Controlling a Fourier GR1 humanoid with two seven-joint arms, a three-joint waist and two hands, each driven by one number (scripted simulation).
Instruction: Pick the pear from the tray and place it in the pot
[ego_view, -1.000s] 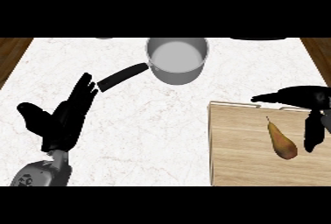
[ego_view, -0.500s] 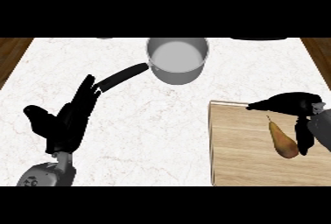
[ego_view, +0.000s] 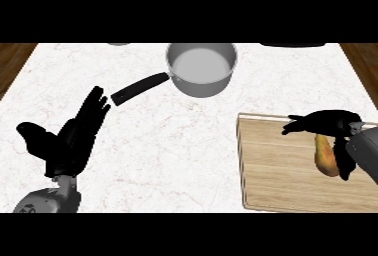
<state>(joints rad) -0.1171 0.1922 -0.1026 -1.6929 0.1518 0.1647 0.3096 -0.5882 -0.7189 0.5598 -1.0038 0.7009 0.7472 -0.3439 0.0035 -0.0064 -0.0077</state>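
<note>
A white marble counter (ego_view: 192, 145) fills the view, with dark wood showing at its far left and far right corners. At the far middle stands a grey metal pot (ego_view: 201, 67), seen from above, its pale inside open to view. Its black handle (ego_view: 140, 89) runs out toward the near left.

On the right lies a pale wooden tray (ego_view: 284, 175), a flat board with a thin raised rim, its near edge reaching the bottom of the view. The pear (ego_view: 324, 156) lies on the tray toward its right side, yellow-brown, its narrow end pointing far and its rounder end near.

The right hand (ego_view: 331, 123) comes in from the right edge on its grey forearm and sits over the far end of the pear. Its fingers point left over the tray, and its thumb hangs down along the pear's right side. The hand covers the top of the fruit; whether the fingers actually press against it cannot be told, and they are not closed round it.

The left hand (ego_view: 70, 142) shows at the near left above the bare counter, resting open with straight fingers pointing far, toward the end of the pot's handle but apart from it, and the thumb spread out to the left. Its grey wrist shows at the bottom edge.
</note>
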